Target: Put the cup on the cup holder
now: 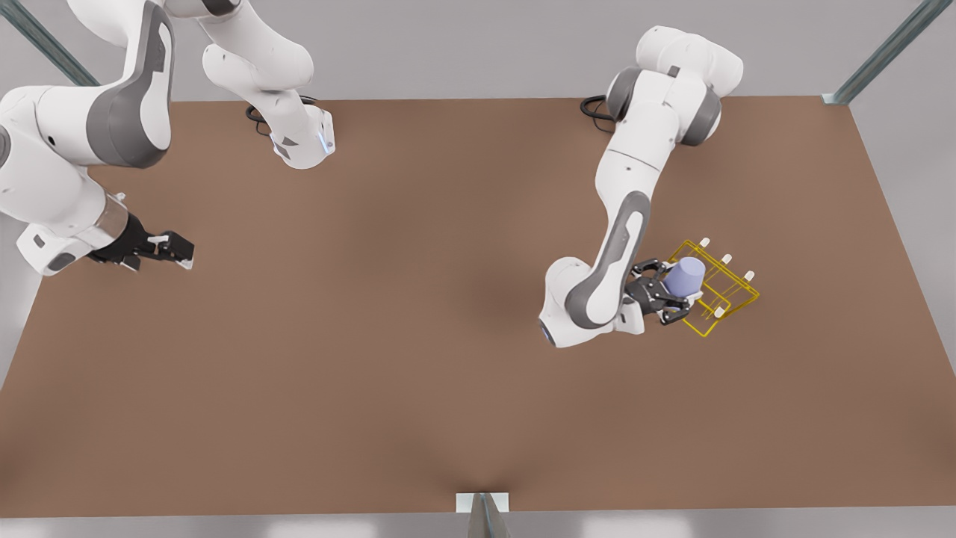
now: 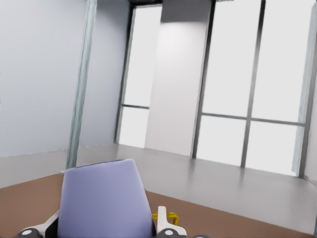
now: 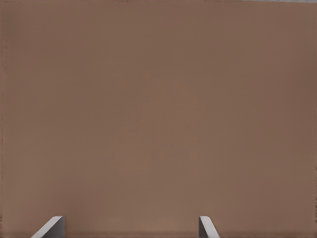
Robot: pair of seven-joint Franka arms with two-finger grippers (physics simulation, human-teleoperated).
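The lavender-blue cup (image 1: 685,276) is held over the near-left part of the yellow wire cup holder (image 1: 730,293), at the front view's right. My left gripper (image 1: 671,293) is shut on the cup, with a finger on each side. In the left wrist view the cup (image 2: 104,203) stands between the fingers (image 2: 168,227), narrower at its far end, with a bit of the yellow cup holder (image 2: 166,216) behind it. Several white-capped pegs (image 1: 727,258) are part of the cup holder. My right gripper (image 1: 160,250) waits open above the table at the front view's left, its fingertips (image 3: 52,227) wide apart over bare brown surface.
The brown table (image 1: 388,336) spreads wide between the two arms. Both arm bases stand at its far edge, one of them (image 1: 302,142) at the left. Metal frame posts (image 1: 885,52) rise at the corners, and a bracket (image 1: 482,502) sits at the near edge.
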